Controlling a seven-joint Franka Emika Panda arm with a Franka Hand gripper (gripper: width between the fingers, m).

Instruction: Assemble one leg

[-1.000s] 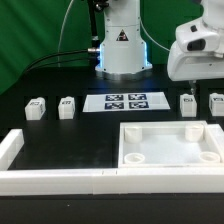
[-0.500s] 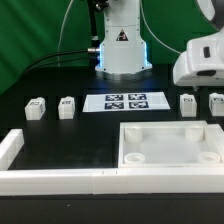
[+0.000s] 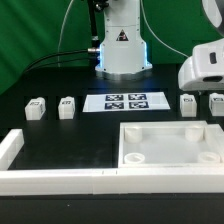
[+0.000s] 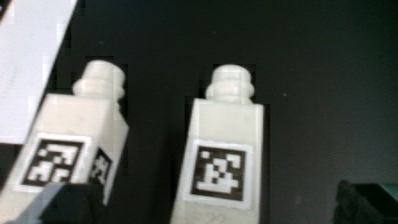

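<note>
Holding the gripper (image 4: 214, 200) open and empty above the leg (image 4: 228, 150), flat on the table (image 4: 311, 60) beside a twin (image 4: 80, 130): likely light, stiff, slick plastic, best pinched across its long flat sides.

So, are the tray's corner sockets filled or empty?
Empty: the tray's visible sockets are bare white hollows; nothing stands in them.
</note>
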